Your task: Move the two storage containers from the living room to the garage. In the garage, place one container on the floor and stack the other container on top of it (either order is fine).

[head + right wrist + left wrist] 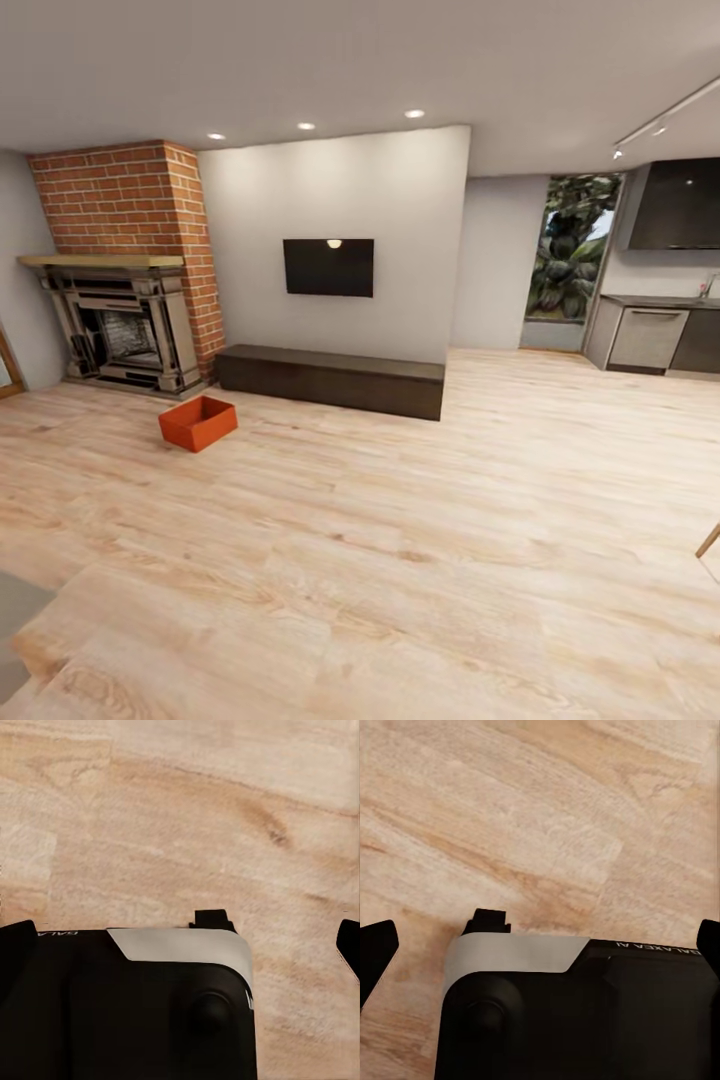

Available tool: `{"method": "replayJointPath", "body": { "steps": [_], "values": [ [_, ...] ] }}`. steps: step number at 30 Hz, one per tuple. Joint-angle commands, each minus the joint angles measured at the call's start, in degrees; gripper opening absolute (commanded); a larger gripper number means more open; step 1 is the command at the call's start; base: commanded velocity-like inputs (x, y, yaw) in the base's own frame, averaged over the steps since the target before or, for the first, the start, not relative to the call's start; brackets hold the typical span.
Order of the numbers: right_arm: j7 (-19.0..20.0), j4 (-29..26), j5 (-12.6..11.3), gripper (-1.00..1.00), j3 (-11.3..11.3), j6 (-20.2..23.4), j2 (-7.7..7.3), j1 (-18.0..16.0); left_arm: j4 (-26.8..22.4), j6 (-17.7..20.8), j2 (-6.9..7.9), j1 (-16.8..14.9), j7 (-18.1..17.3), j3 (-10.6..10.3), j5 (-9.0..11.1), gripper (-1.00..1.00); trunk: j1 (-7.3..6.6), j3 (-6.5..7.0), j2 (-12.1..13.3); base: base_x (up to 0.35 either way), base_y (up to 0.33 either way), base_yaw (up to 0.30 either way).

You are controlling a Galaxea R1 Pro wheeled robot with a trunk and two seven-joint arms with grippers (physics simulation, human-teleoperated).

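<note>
I am in the living room, on its light wood plank floor (420,520). One orange-red open-topped storage container (198,422) sits on the planks in front of the brick fireplace, far ahead to the left. In the left wrist view my left gripper (540,945) is open, its dark fingertips (375,949) spread wide over the robot's black base and bare planks. In the right wrist view my right gripper (184,941) is open the same way, with nothing between its fingertips (349,945). The garage is out of view.
A brick fireplace (120,270) stands at the back left, with a long dark low cabinet (330,380) under a wall TV (328,267). Kitchen units (650,338) stand at the back right. A grey rug corner (15,610) lies near left.
</note>
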Motion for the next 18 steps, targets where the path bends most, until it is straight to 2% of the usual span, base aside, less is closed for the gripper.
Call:
{"method": "replayJointPath", "body": {
  "steps": [1,18],
  "values": [
    [0.2,0.2,-0.6,1.0,0.4,-0.3,0.03,-0.1,0.0,0.0,0.0,0.0,-0.2,0.4,0.5,1.0,0.04,-0.07,0.0,0.327,0.0,0.0],
    [0.2,0.2,-0.6,1.0,0.4,-0.3,0.08,-0.1,0.0,0.0,0.0,0.0,-0.2,0.4,0.5,1.0,0.04,-0.07,0.0,0.327,0.0,0.0]
  ]
}}
